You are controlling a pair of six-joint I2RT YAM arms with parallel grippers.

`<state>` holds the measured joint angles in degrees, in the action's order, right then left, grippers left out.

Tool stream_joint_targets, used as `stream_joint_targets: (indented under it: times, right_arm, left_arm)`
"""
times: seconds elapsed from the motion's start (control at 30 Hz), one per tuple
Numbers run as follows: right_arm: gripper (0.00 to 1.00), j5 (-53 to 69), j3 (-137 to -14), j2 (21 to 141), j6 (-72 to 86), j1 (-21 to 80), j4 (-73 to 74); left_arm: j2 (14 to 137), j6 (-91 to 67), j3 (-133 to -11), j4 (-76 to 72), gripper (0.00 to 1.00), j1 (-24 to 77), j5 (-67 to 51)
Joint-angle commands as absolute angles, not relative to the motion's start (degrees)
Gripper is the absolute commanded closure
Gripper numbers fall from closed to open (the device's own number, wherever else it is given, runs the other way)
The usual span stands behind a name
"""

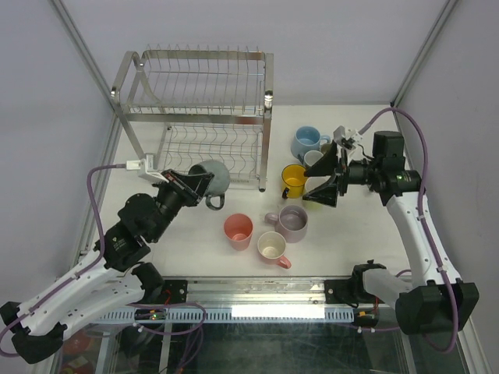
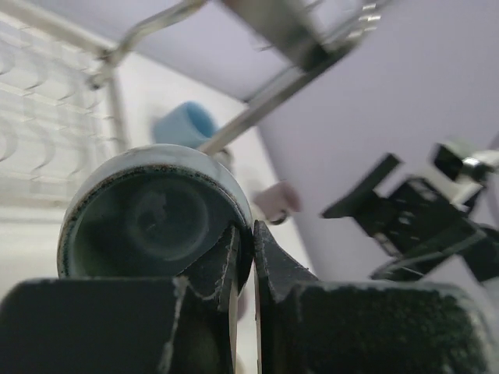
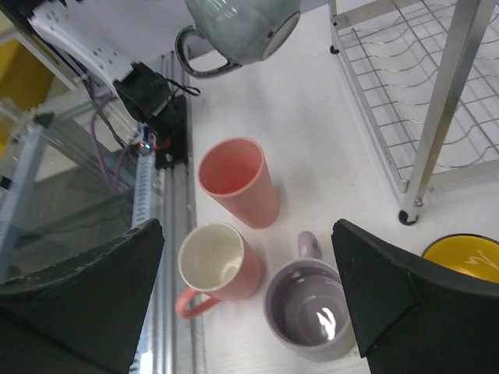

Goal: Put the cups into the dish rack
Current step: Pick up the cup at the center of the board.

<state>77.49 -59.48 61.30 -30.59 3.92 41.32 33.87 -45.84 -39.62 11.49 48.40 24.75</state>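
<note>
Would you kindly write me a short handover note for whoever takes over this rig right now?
Grippers: the left gripper is shut on the rim of the grey mug, which it holds tilted by the lower tier of the dish rack. The right gripper is open and empty beside the yellow mug.
Done: no cup sits in the rack yet.
Left: place the grey mug, then load the yellow mug, blue mug, lilac mug, salmon cup and pink mug from the table.
</note>
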Motion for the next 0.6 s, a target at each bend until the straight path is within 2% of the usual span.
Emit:
stream_joint_targets:
  times: [0.0,0.17,0.33,0.4,0.43,0.47,0.57]
  right_arm:
    - [0.08,76.03,-61.24,61.53,1.78,7.3,18.82]
    - [0.08,75.17,-59.17,61.74,21.66,11.1,3.94]
    - [0.08,73.6,-52.76,61.44,41.22,13.86,-15.08]
    - [0.08,73.6,-50.57,61.44,41.22,14.58,-22.66]
    - [0.08,71.65,-49.52,61.51,53.0,15.04,-25.84]
    - [0.08,70.48,-48.74,61.63,58.27,15.65,-28.65]
    - [0.08,67.01,-46.15,62.36,66.74,17.42,-37.67]
  left_arm:
    - [35.2,-45.11,-40.37,-18.82,1.0,48.7,12.45]
    - [40.85,-46.49,-40.93,-33.49,1.0,48.7,7.63]
    - [45.09,-49.87,-39.08,-49.12,1.0,48.82,7.69]
    - [46.75,-50.48,-39.04,-53.25,1.0,48.79,8.03]
    - [47.78,-51.01,-39.03,-55.46,1.0,48.79,7.96]
    - [48.81,-51.55,-39.18,-57.29,1.0,48.92,7.92]
    - [52.42,-52.29,-40.22,-61.36,1.0,49.68,7.8]
